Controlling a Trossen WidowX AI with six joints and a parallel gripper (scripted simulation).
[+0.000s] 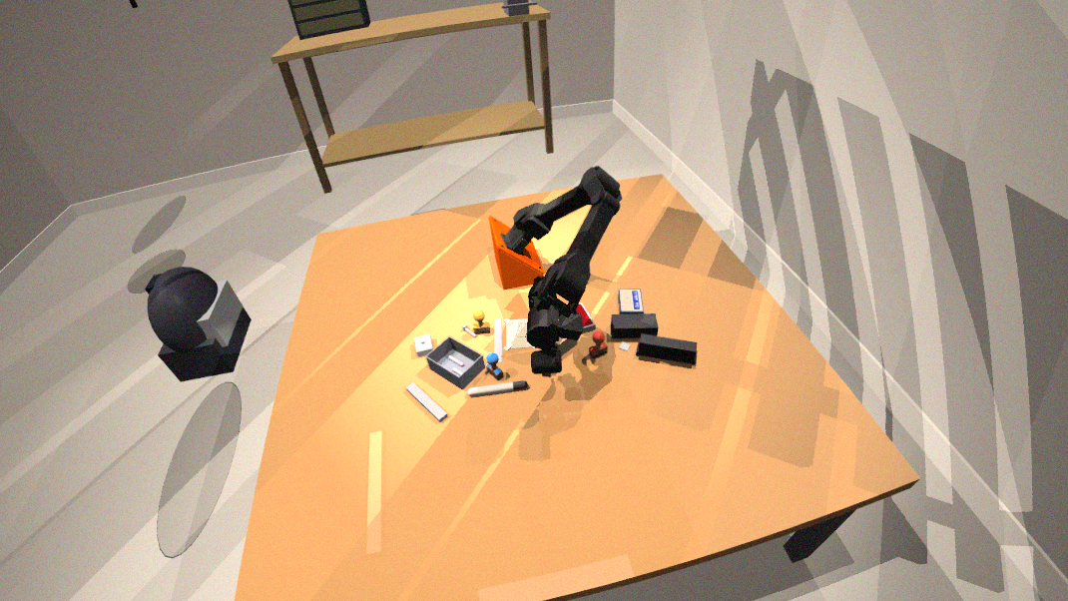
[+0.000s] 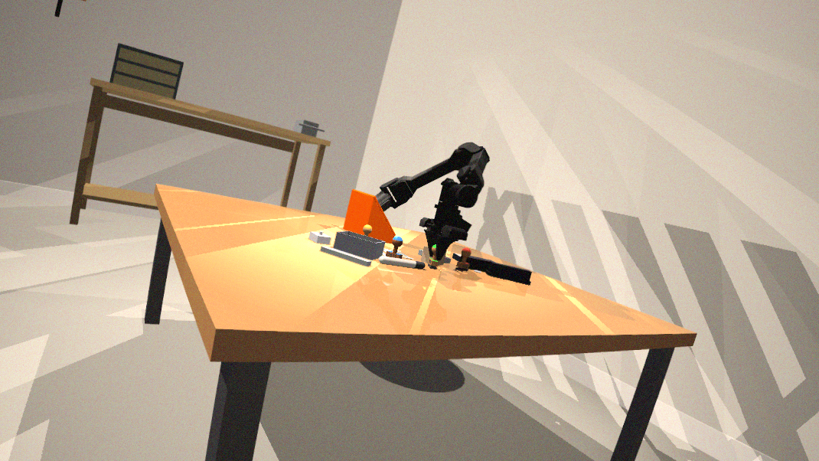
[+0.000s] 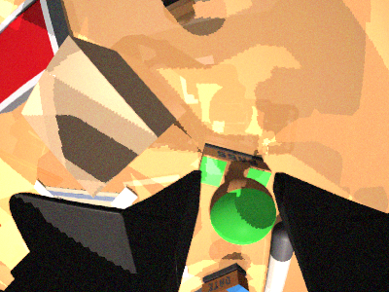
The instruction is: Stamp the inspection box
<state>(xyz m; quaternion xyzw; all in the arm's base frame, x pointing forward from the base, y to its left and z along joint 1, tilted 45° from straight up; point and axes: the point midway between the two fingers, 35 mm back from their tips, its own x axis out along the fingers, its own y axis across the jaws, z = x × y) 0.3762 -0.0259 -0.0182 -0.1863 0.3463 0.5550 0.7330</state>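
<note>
PASS stamp down, claw apart

PASS stamp (image 2: 434, 253) (image 3: 243, 216) looks upright on bench (image 1: 635, 478) (image 2: 400, 303) (image 3: 316, 92), btwn gripper's (image 1: 546, 362) (image 2: 437, 256) (image 3: 237, 176) spread fingers, not clamped. Prob. release step: clear both sides, then lift straight up, no twist, w/o tipping knob or nudging nearby marker (image 1: 492, 389) (image 2: 399, 262) (image 3: 279, 268) or DATE stamp (image 1: 492, 361) (image 2: 396, 245) (image 3: 225, 280)
</note>
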